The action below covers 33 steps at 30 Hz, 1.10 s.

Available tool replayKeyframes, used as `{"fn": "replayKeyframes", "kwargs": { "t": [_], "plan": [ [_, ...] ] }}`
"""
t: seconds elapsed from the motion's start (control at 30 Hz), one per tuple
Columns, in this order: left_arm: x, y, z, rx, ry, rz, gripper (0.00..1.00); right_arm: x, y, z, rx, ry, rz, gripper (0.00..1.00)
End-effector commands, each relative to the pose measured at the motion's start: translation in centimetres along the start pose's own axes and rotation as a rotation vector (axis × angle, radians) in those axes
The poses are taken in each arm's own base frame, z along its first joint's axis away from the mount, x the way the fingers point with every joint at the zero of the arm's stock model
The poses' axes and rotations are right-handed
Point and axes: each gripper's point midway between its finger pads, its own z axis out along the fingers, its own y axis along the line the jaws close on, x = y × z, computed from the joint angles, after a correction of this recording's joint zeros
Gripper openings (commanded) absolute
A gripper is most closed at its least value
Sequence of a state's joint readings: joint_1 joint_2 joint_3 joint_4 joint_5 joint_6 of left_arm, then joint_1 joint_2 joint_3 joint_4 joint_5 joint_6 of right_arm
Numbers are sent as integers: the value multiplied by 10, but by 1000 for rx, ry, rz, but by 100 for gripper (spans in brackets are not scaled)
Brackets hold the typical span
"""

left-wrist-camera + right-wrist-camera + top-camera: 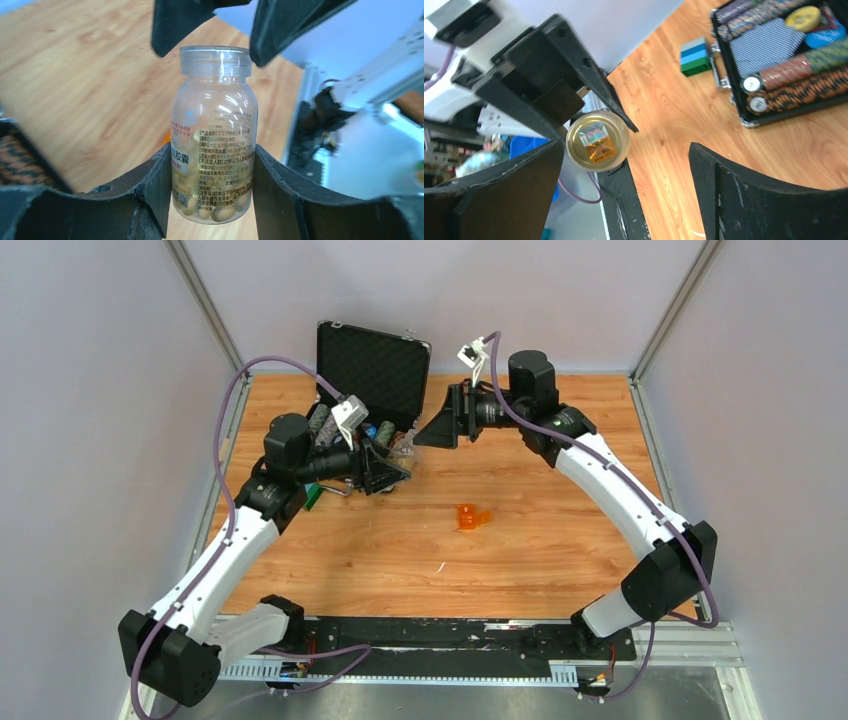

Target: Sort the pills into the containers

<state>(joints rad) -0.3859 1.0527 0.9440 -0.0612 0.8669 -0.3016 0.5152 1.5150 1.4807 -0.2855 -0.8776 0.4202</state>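
Cap grab lined up, looks like.
Left jaws pinch pill bottle (pixel 214 135) body; right jaws spread wide, facing its cap (pixel 597 141) along the bottle axis, cap off-centre toward one finger.

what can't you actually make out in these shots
Top view: orange container too small to count compartments or see pills inside.
Top view: pill bottle mostly hidden by the left gripper.
Left wrist view: bottle label partly covered by fingers.
Right wrist view: black case cut off by the frame edge.
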Motion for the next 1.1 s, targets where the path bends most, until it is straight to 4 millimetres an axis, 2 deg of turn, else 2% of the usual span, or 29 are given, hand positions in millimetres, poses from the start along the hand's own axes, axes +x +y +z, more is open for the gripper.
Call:
{"fn": "replayKeyframes", "kwargs": {
  "t": [0.0,0.03,0.1,0.27,0.37,0.5,0.77,0.8,0.93,1.07],
  "plan": [
    [-11,35,-15,-215,8,249,0,-13,-19,-7,201,-59,166,93],
    [-11,39,-17,-231,15,296,0,-12,-20,-6,209,-54,226,90],
    [-12,45,-19,-259,31,340,0,-6,-19,0,219,-28,312,88],
    [-11,52,-18,-268,70,362,0,-1,-18,13,263,-37,388,95],
    [-11,51,-16,-251,73,361,0,-3,-20,21,257,-35,450,94],
    [-9,49,-13,-225,82,349,0,-4,-24,26,259,-37,510,78],
    [-8,42,-11,-191,76,334,0,-8,-14,29,198,-19,479,62],
    [-9,41,-11,-188,75,332,0,-7,-12,29,182,-10,466,62],
    [-8,39,-11,-180,74,324,0,-8,-4,29,130,9,382,72],
    [-8,38,-12,-174,78,322,0,-10,-4,30,115,17,363,68]
  ]
}}
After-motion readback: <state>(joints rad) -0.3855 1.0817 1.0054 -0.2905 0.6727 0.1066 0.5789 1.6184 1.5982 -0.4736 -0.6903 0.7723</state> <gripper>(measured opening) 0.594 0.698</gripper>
